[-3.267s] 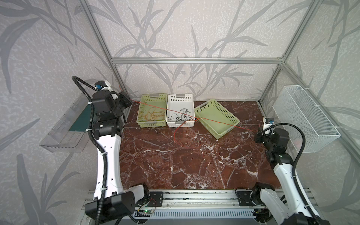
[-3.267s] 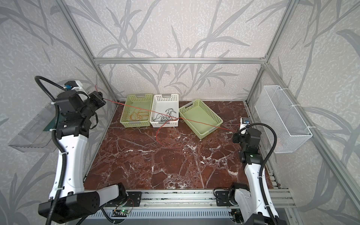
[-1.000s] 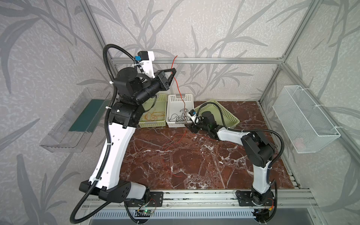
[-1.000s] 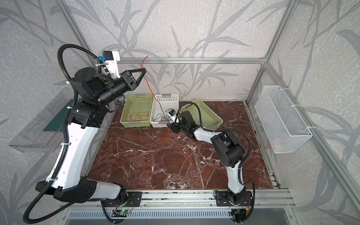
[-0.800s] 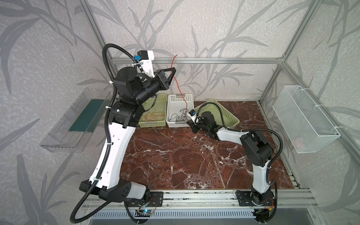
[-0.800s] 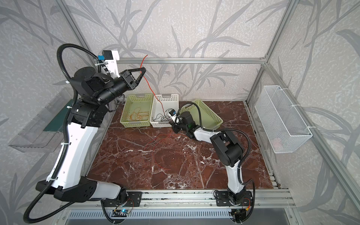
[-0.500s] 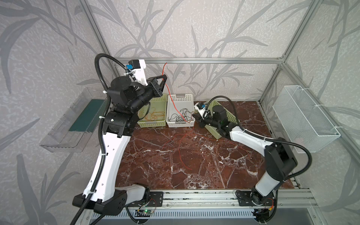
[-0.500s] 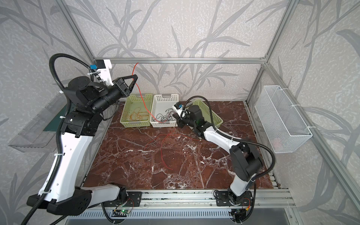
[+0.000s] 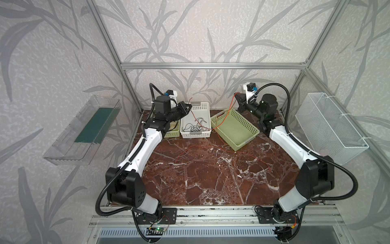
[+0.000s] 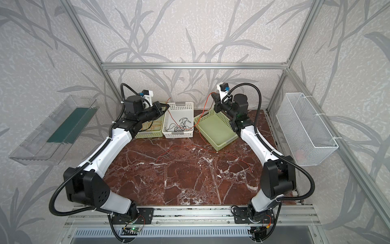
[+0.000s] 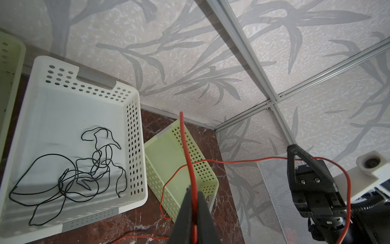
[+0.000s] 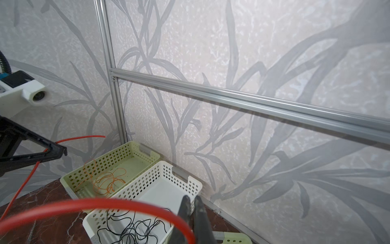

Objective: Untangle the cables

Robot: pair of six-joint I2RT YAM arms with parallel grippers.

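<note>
Red cable [image 11: 183,137]: the left gripper [image 11: 193,190] has its jaws closed on it near one end. The right gripper [image 12: 191,199] is clamped on it further along, above the tilted green basket [image 9: 245,143]. Slack trails across the table [image 9: 211,179]. Black cables [image 9: 195,125] sit in the white basket [image 9: 196,135].

Step, I judge: stowing the separated red cable. Next: lower it into the tilted basket, feeding the slack in.

Front half of surface [image 9: 200,186] bare and open, slack red cable [image 9: 211,146] straggling across the middle, back edge walled off by left green basket [image 10: 147,134], white basket [image 9: 196,133] and skewed green basket [image 9: 234,128], cable drooping over these from left fingers [image 9: 186,106] and right fingers [image 9: 239,99], wire basket [image 9: 329,126] crowding the right wall.
</note>
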